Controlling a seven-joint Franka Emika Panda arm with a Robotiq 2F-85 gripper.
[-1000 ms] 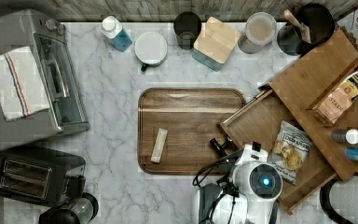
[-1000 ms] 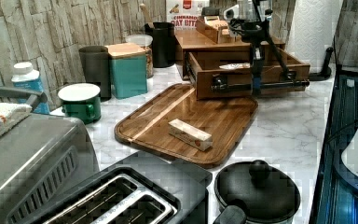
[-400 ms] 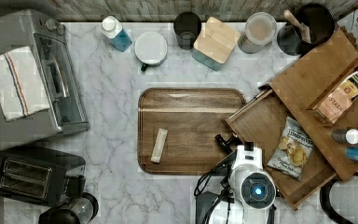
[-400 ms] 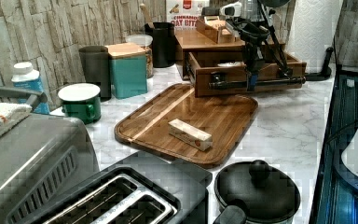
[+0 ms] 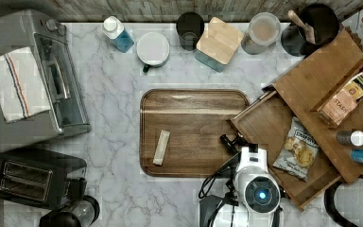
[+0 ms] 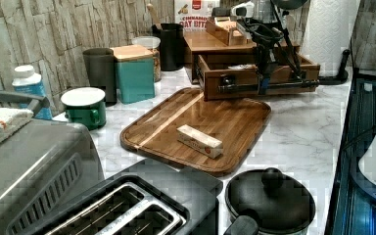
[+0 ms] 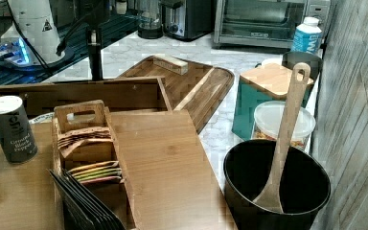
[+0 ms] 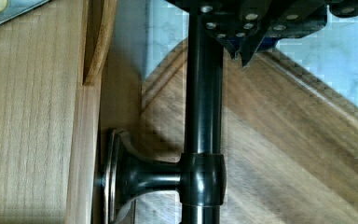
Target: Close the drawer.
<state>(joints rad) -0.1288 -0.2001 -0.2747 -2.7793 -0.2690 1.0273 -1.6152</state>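
The drawer point(image 5: 263, 122) stands partly pulled out of the bamboo organizer point(image 5: 320, 75) at the top view's right, with a chip bag point(image 5: 297, 149) lying in it. Its front point(image 6: 240, 78) carries a thin black bar handle point(image 6: 286, 85). My gripper point(image 5: 234, 142) is at that front, shut. In the wrist view the gripper point(image 8: 248, 50) sits right beside the handle point(image 8: 204, 107), on the side away from the drawer's wood point(image 8: 28, 116). Seen from the right view, the gripper point(image 7: 95, 69) stands just behind the drawer's front wall point(image 7: 76, 96).
A dark rounded serving tray point(image 5: 194, 109) with a small stick-shaped packet point(image 5: 161, 147) lies against the drawer front. A paper towel roll point(image 5: 359, 203) stands beside the drawer. Jars, a mug and canisters line the back wall; a toaster oven point(image 5: 33, 80) and toaster point(image 5: 28, 177) are at the top view's left.
The drawer has slid a little way back into the organizer, and my gripper has moved with its front. The tray and packet stay put.
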